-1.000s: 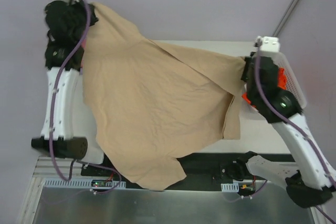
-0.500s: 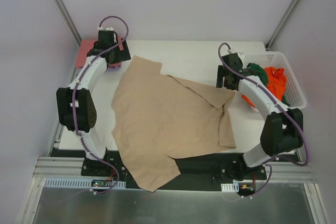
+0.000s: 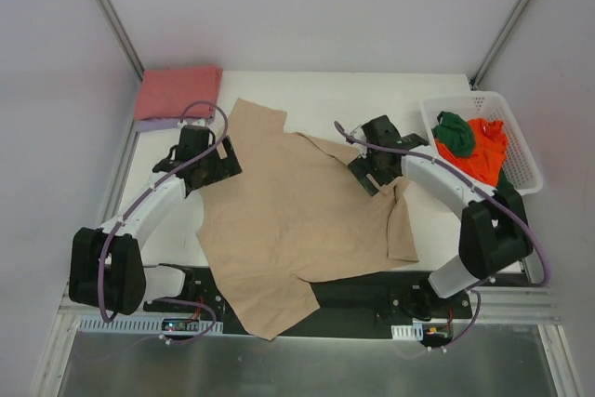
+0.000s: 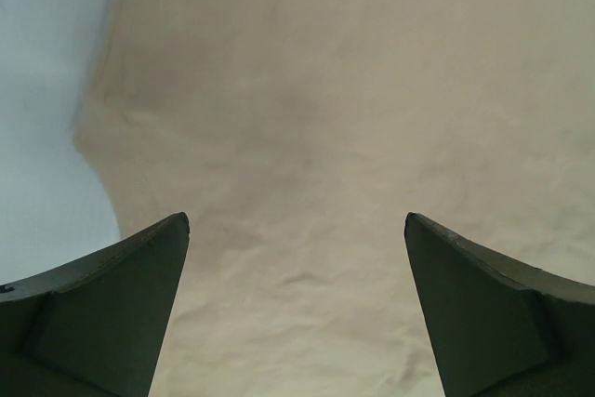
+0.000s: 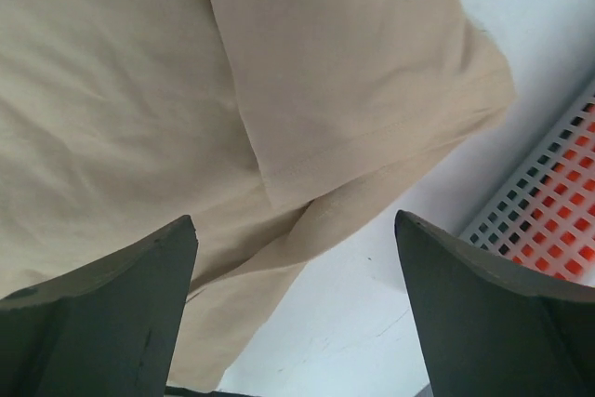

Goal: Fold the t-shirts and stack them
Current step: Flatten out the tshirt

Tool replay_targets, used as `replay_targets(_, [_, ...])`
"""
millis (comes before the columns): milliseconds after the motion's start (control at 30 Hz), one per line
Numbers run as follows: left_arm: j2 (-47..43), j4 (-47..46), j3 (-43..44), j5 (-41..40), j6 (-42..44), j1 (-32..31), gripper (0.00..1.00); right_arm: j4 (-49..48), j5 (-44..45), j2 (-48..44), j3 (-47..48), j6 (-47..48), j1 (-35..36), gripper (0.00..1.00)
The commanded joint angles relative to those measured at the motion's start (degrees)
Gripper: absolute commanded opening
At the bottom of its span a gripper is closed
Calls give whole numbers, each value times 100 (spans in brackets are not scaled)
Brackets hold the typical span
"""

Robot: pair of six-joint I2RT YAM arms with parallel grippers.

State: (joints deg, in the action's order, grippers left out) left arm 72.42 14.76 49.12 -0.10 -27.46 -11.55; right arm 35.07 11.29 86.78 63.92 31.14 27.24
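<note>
Tan shirt (image 3: 297,220) now lies flat mid-frame, a sleeve over the table (image 3: 409,90) edge at the bottom (1 s ago it hung in the air btwn both claws). L gripper (image 3: 223,163) has come to its left edge, R gripper (image 3: 364,174) to its hem end. Both are spread wide, holding nothing. Pink shirt (image 3: 177,90) sits folded upper left.

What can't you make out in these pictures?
- Top view: the pink shirt covers all but a sliver of the lavender shirt.
- Top view: the orange shirt and green shirt are bunched in the basket, so their shapes are unclear.
- Wrist views: the tan shirt is cut off by the frame edges.
</note>
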Motion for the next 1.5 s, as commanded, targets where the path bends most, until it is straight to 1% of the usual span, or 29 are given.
replay_targets(0, [8,-272,-648,-120,-637,13,99,509,-206,671,454,780,-26,87])
replay_targets(67, [201,-272,-746,-402,-716,13,99,510,38,1067,577,789,-26,85])
replay_targets(167, [465,-272,-799,-465,-787,13,99,510,636,1446,744,780,-35,81])
replay_targets(267, [694,-229,-790,-797,-743,21,99,457,848,1692,859,763,-79,74])
replay_targets(333, [843,-132,-764,-939,-734,82,99,413,919,1815,920,762,-140,68])
replay_targets(433, [1001,-97,-773,-965,-717,171,99,413,972,1965,1034,754,-254,55])
replay_targets(467, [1037,-88,-773,-1009,-708,179,99,404,954,2000,1087,745,-290,47])
replay_targets(500, [1072,-88,-764,-1036,-682,188,99,404,928,2018,1122,754,-325,42])
replay_targets(567, [1125,-79,-738,-1071,-646,197,99,361,875,2027,1184,745,-369,29])
replay_targets(667, [1177,-79,-676,-1167,-506,215,99,325,507,1974,1237,762,-457,14])
replay_targets(733, [1204,-27,-606,-1308,-427,267,99,212,374,1922,1219,762,-509,6])
replay_targets(767, [1204,0,-571,-1282,-409,311,99,133,418,1904,1228,719,-518,4])
replay_targets(867, [1213,9,-509,-1256,-365,364,99,-175,707,1904,1377,570,-589,2])
replay_targets(1033, [1274,26,-369,-1282,-251,364,99,-281,1287,2377,2368,341,-922,5])
replay_targets(1100, [1327,44,-316,-1282,-198,364,99,-317,1620,2711,2913,253,-1080,6])
replay_targets(1200, [1432,114,-167,-1265,-119,364,99,-325,2025,3483,4054,34,-1318,12])
replay_targets(1233, [1476,140,-123,-1256,-102,364,99,-317,2183,3782,4502,-45,-1379,21])
replay_targets(1267, [1511,167,-61,-1238,-58,364,99,-325,2324,4046,4898,-98,-1441,33])
replay_targets(1333, [1555,220,62,-1212,-14,364,99,-221,2579,4617,5724,-64,-1450,71])
replay_targets(1367, [1556,255,106,-1203,13,364,99,-63,2641,4733,6120,-29,-1441,79])
replay_targets(1400, [1556,264,141,-1194,39,364,99,95,2676,4751,6376,-2,-1389,84])
replay_targets(1433, [1547,281,176,-1177,65,364,99,149,2746,4656,6439,24,-1328,88])
replay_targets(1467, [1547,290,220,-1168,74,364,99,123,2869,4489,6318,42,-1257,96])
